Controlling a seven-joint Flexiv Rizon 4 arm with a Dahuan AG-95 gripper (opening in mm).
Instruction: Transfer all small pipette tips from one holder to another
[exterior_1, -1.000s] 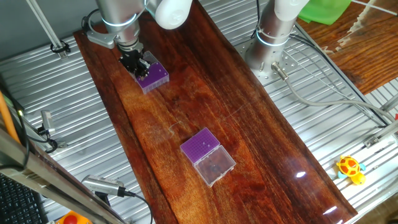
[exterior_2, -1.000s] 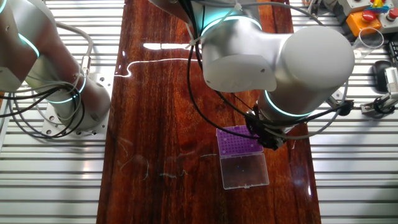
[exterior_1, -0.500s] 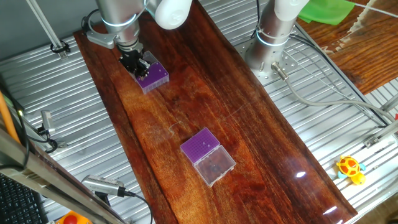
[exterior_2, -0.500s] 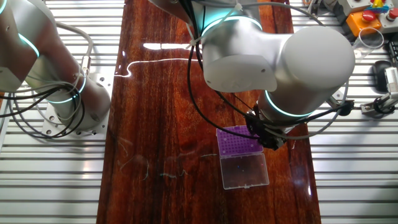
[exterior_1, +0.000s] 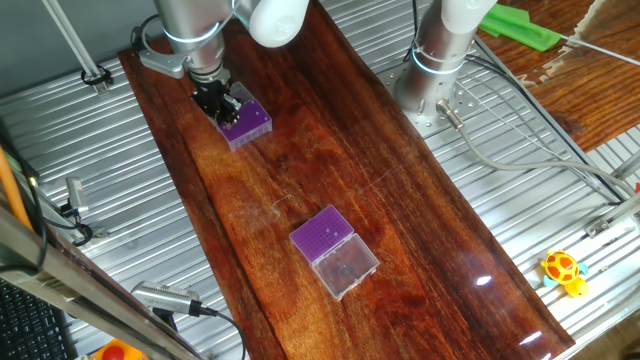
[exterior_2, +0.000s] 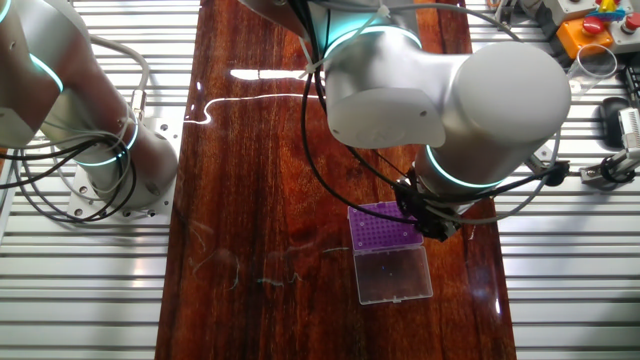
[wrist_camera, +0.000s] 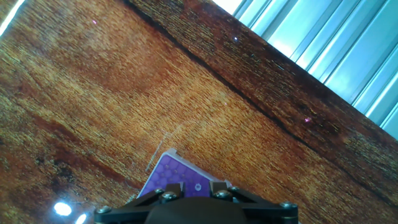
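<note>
A purple pipette-tip holder (exterior_1: 250, 122) sits at the far left of the wooden table, with its clear lid (exterior_2: 395, 275) lying open beside it. My gripper (exterior_1: 214, 97) hovers right over this holder's (exterior_2: 378, 230) edge. In the hand view the purple holder (wrist_camera: 176, 176) lies just below my gripper (wrist_camera: 194, 185), whose jaws are nearly closed. One small white-ringed pipette tip (wrist_camera: 198, 186) sits in the rack between them, untouched. A second purple holder (exterior_1: 325, 235) with a clear box part (exterior_1: 347, 268) stands mid-table; the arm hides it in the other fixed view.
A second robot arm's base (exterior_1: 437, 62) stands on the metal slats beside the table (exterior_1: 420, 200). Cables (exterior_1: 520, 160) run across the slats. A yellow toy (exterior_1: 563, 270) lies at the right edge. A control box with red buttons (exterior_2: 590, 25) is off the table.
The arm, gripper and both holders have not moved. Only a green thing at the far back right of one fixed view has shifted.
</note>
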